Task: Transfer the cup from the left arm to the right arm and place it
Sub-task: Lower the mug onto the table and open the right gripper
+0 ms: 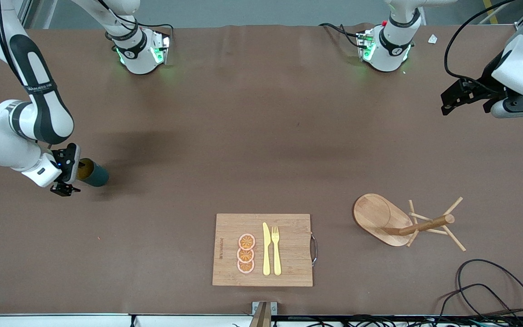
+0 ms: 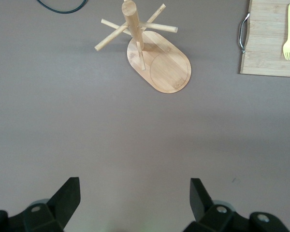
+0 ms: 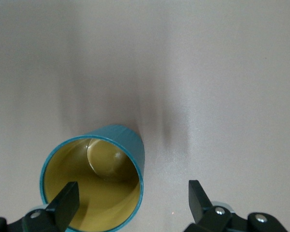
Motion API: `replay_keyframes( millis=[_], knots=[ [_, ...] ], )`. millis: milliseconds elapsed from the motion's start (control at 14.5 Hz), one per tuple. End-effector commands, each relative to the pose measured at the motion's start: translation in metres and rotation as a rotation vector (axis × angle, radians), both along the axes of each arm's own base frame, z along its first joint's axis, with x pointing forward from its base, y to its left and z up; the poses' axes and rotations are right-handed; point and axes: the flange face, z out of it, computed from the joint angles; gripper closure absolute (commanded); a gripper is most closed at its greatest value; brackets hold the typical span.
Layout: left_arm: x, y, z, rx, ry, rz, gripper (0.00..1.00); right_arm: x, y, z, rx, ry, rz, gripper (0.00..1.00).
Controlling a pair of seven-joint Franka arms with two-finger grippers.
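Teal cup (image 1: 92,172) at the right arm's end of the table — right gripper (image 1: 65,175) over its rim.
Right fingers apart, one inside the cup's mouth. Left gripper (image 1: 463,95), fingers apart, waits. Risk — withdrawing sideways could tip the cup.

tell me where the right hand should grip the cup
Take the cup by its rim wall, coming straight down over its open mouth, one finger inside and one outside. It seems to stand upright and no handle shows. The right hand is open, one finger already at the mouth.
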Motion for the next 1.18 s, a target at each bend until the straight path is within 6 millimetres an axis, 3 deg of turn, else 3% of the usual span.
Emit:
replay_keyframes(
  millis=[0, 415, 691, 1106],
  knots=[
    [0.002, 0.0, 0.003, -0.007, -0.01, 0.008, 0.0, 0.0, -0.001, 0.019, 0.013, 0.013, 0.009, 0.0],
    [0.002, 0.003, 0.003, -0.007, -0.01, 0.011, 0.0, 0.032, -0.005, 0.099, 0.064, 0.107, -0.071, 0.0],
    [0.002, 0.003, 0.003, -0.007, -0.008, 0.011, 0.0, 0.02, -0.011, 0.133, 0.055, 0.132, -0.217, 0.0],
    [0.002, 0.005, 0.003, -0.007, -0.007, 0.016, 0.0, -0.002, -0.004, 0.217, 0.013, 0.119, -0.595, 0.0]
  ],
)
